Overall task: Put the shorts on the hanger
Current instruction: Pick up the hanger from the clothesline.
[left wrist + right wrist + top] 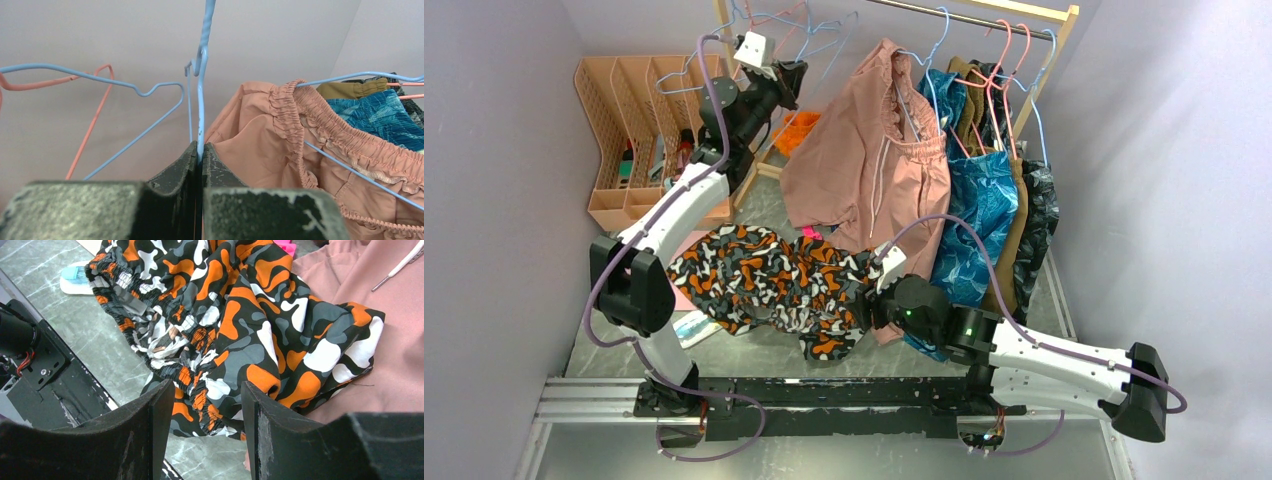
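Top view: your shorts (764,280) are sprawled on the bench (744,355), just below the hanging pink garment (864,160).

Left wrist view: your left tool (201,150) is pinched tight on the wire of the light-blue hanger (200,100), just left of the pink garment.

Right wrist view: your right tool (207,400) is spread, with the shorts' gathered waistband edge between its fingers, right beside the pink garment.

Bright even light, soft shadows, near foreground blurred
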Available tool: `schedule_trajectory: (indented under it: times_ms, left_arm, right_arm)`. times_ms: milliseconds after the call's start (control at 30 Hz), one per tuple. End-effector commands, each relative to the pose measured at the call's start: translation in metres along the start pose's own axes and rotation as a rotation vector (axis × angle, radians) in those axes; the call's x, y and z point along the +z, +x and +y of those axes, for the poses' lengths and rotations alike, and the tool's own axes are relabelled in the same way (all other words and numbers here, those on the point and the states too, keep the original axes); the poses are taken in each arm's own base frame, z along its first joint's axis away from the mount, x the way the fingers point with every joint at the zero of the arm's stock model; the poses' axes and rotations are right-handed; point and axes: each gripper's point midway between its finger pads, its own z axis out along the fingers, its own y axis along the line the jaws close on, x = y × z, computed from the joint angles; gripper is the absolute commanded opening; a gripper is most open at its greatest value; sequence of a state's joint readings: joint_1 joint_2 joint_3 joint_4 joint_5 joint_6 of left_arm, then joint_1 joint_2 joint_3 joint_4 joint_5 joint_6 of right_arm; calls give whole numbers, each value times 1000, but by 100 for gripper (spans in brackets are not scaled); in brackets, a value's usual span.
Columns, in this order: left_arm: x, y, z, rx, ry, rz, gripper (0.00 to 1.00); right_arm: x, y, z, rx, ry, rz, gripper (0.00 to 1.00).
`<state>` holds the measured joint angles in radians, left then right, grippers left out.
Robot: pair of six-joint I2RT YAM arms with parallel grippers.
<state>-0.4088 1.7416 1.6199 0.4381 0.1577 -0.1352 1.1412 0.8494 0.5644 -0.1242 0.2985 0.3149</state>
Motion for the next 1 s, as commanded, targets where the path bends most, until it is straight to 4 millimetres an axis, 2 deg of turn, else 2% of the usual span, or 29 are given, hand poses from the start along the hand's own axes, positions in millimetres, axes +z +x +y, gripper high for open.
schedule_trajectory:
  times_ms: [0,300,700,967]
  left_arm:
    - [-1,-12,-3,-12,6,-98,7]
    - [-11,-15,-1,-57,-7,-209,7]
    - [-2,-21,-5,-92,29,-298,7]
    - [-3,-21,-7,-107,49,-354,7]
  right_arm:
    - [1,0,3,8,-11,-7,55]
    - [3,1,4,5,-9,3,55]
    - [5,3,3,-2,1,12,55]
    - [8,6,2,-5,3,22,55]
